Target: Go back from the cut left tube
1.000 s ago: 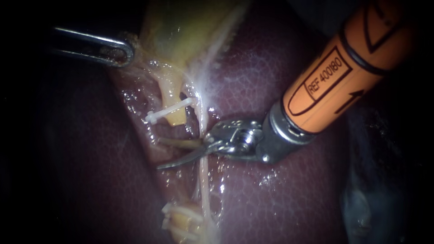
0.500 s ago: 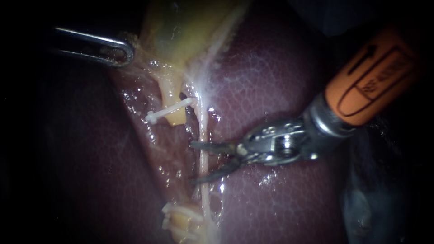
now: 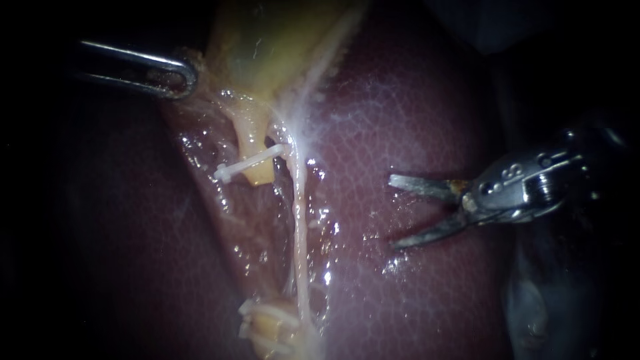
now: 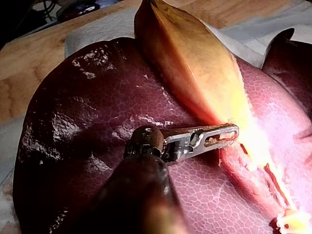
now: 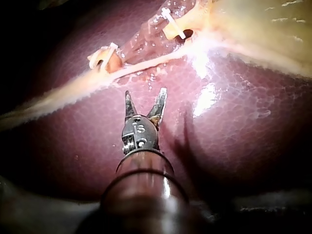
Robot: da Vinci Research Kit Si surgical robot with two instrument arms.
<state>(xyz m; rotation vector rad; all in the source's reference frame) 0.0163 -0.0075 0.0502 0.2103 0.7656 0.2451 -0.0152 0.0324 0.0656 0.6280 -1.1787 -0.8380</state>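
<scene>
Over the liver point(image 3: 413, 113), well clear of the cut left tube point(image 3: 259, 175), the pincer of our right instrument point(image 3: 397, 211) gapes wide and empty, so we judge the retreat nearly done, while our left instrument point(image 3: 180, 77) grips the gallbladder point(image 3: 267, 40).

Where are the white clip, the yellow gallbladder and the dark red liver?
white clip point(image 3: 253, 161), endoscope view, middle of its bar.
gallbladder point(image 4: 190, 58), left wrist view, middle of its yellow side.
liver point(image 3: 413, 113), endoscope view, bare red surface.
</scene>
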